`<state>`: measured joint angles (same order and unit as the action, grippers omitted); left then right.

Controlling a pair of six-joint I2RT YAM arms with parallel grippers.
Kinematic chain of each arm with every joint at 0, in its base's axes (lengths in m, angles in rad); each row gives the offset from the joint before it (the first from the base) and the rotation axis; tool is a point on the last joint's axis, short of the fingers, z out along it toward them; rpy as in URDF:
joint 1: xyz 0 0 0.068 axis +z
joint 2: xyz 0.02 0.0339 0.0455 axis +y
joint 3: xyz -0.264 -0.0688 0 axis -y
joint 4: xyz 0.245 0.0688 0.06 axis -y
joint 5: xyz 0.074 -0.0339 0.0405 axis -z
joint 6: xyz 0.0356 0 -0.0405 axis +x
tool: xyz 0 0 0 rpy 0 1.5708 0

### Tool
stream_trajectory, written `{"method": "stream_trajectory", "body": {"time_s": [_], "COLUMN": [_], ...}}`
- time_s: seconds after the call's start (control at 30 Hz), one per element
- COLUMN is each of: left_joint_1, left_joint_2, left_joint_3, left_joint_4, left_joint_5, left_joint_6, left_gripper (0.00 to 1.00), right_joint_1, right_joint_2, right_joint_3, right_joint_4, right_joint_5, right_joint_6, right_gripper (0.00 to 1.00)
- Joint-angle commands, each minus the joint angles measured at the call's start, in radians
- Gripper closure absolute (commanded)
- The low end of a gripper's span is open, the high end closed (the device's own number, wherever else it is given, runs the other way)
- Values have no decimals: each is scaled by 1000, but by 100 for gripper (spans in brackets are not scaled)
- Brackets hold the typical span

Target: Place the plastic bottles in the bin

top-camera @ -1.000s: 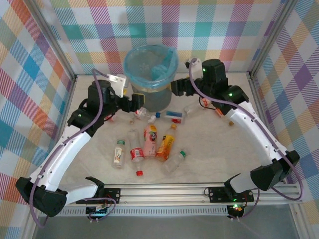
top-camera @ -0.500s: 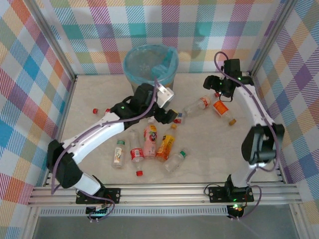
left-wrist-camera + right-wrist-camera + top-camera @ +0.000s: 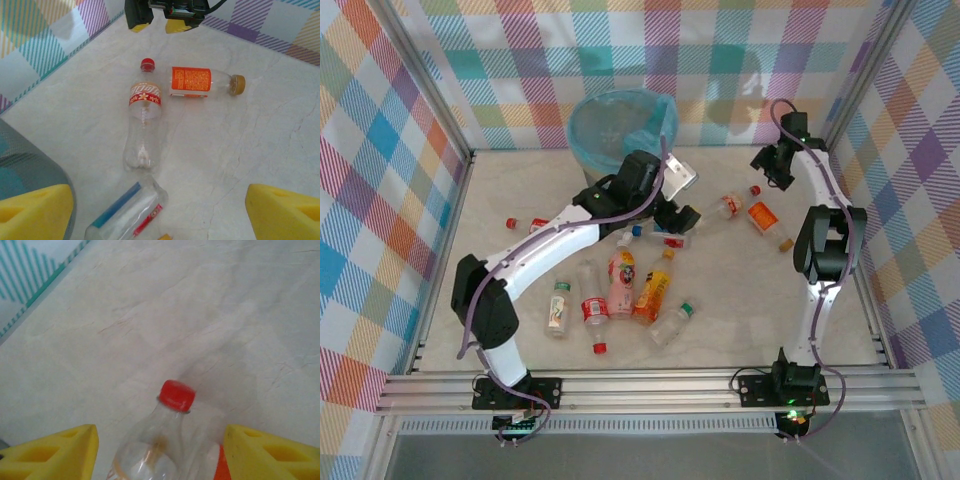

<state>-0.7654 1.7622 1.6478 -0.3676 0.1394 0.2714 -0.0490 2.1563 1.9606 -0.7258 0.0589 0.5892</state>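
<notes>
Left wrist view: the left gripper (image 3: 158, 202) hangs wide open and empty over a blue-labelled bottle (image 3: 126, 214) beside the bin (image 3: 27, 165). The right gripper (image 3: 160, 450), also open, straddles a red-capped bottle (image 3: 167, 437) without touching it. Many plastic bottles (image 3: 622, 280) lie on the table (image 3: 750, 300), so most of the work looks undone.

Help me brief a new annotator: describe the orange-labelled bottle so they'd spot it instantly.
From the blue-lined bin at the back, look right toward the right arm. Of the two bottles lying there, it is the outer bottle: orange label, tan cap, unlike its clear red-capped neighbour.
</notes>
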Motion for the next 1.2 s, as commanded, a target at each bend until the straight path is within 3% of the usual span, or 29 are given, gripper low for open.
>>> {"method": "stream_trajectory", "body": {"time_s": [0.0,0.5,0.9,1.17], "left_joint_1": [-10,-9,-10,-9], "left_joint_2": [50,189,210,210], "left_joint_3": [62,194,209,210], "left_joint_4": [-34,-84,-106,-116], "left_joint_5": [32,45,49,41], "left_joint_6": [19,5,-4,2], "left_gripper": [11,11,11,11], "right_joint_1": [-20,-35,-35,-35], "right_joint_2": [39,130,169,195], "right_joint_3": [34,6,-8,-5], "right_joint_4": [9,37,51,67], "right_joint_5": [-38,-220,-247,-269], "right_joint_6": [71,132,162,178], "right_gripper": [34,34,31,35]}}
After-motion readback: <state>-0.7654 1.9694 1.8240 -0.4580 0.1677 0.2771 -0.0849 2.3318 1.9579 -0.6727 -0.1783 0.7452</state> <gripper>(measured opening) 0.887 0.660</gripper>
